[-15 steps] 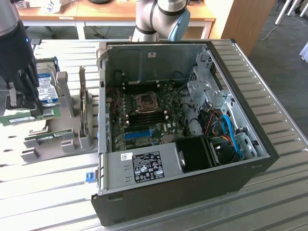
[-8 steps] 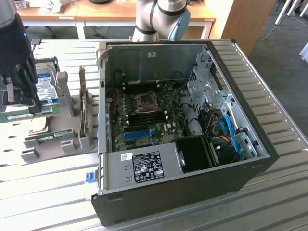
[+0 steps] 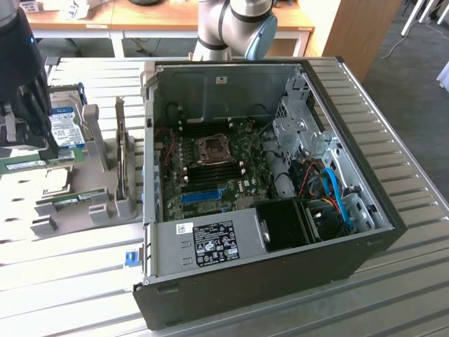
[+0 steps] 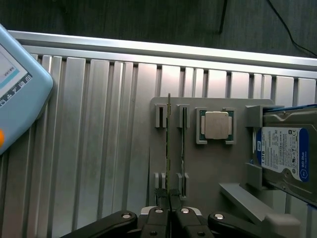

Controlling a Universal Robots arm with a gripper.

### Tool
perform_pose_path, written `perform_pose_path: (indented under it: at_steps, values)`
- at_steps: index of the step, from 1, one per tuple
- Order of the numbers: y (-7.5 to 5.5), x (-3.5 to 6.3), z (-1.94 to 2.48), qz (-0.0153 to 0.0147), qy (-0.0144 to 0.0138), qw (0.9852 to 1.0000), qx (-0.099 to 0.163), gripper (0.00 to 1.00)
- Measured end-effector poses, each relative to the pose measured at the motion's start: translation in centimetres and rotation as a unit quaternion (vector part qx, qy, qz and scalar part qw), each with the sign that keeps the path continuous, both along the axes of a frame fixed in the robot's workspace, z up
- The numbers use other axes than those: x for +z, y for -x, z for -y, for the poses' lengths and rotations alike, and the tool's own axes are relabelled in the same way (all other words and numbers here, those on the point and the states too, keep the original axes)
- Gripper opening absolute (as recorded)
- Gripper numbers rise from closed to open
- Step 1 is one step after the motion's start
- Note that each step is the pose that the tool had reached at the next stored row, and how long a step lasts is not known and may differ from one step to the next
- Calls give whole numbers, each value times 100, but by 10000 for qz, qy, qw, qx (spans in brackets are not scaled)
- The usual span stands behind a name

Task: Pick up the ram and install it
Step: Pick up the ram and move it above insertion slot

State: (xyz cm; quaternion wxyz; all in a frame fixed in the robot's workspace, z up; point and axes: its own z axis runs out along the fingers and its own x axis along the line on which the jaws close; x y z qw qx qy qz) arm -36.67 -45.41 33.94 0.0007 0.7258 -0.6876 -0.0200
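The ram (image 4: pixel 168 144) is a thin green stick seen edge-on, lifted clear above its slot in the grey holder (image 4: pixel 213 163). My gripper (image 4: pixel 170 199) is shut on the stick's near end, one black finger on each face. In the exterior view the gripper (image 3: pixel 29 144) hangs at the far left over the holder, with the ram (image 3: pixel 35 164) showing as a green strip just beneath it. A second green stick (image 4: pixel 183 144) stands in the neighbouring slot, apart from the fingers.
An open computer case (image 3: pixel 245 281) lies to the exterior view's right, with its motherboard (image 3: pixel 210 172) exposed. On the holder sit a square silver processor chip (image 4: pixel 216 125) and a blue-labelled hard drive (image 4: pixel 285 148). A pale blue device (image 4: pixel 20 94) lies on the ribbed metal table (image 4: pixel 99 148).
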Motion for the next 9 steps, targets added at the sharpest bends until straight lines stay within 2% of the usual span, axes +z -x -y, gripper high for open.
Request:
perform_pose_path:
  at_steps: [9]
  values:
    - [0,116,0,-1,0,10000,0,12]
